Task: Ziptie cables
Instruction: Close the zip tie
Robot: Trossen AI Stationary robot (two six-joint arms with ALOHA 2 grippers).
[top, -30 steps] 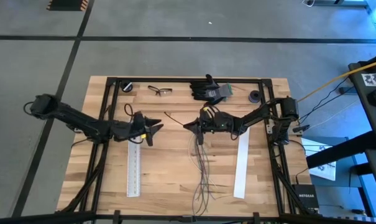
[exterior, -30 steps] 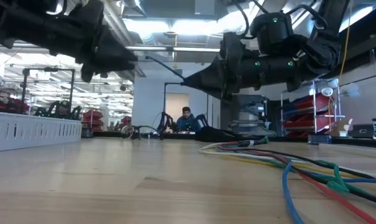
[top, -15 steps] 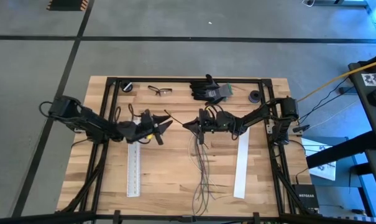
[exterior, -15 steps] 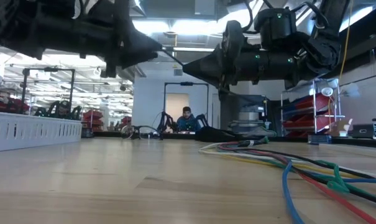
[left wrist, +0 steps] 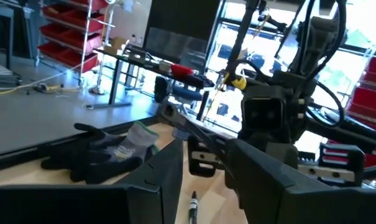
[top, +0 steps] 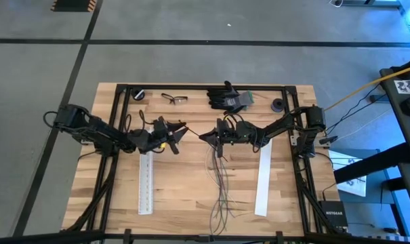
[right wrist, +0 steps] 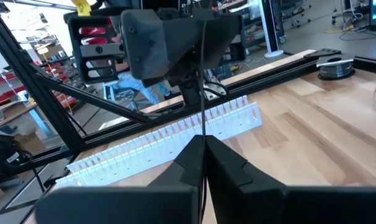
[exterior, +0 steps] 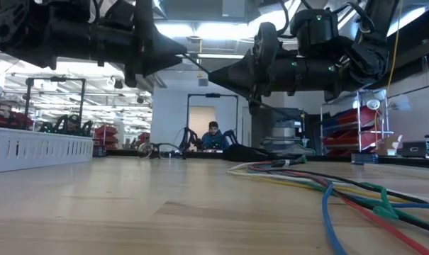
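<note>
The cables point(top: 219, 183) are a handful of thin, floppy wires, black, red, blue, green, yellow and white. Their gathered end lies near the middle of the table, and from there they run towards the near edge, splaying apart on the wood. Their loose ends lie spread and slightly curled close to that edge.

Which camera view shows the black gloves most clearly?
The high view: the black gloves lie unobstructed at the table's far edge. The left wrist view shows them obliquely; the low view gives only a dark shape, and the right wrist view nothing.
</note>
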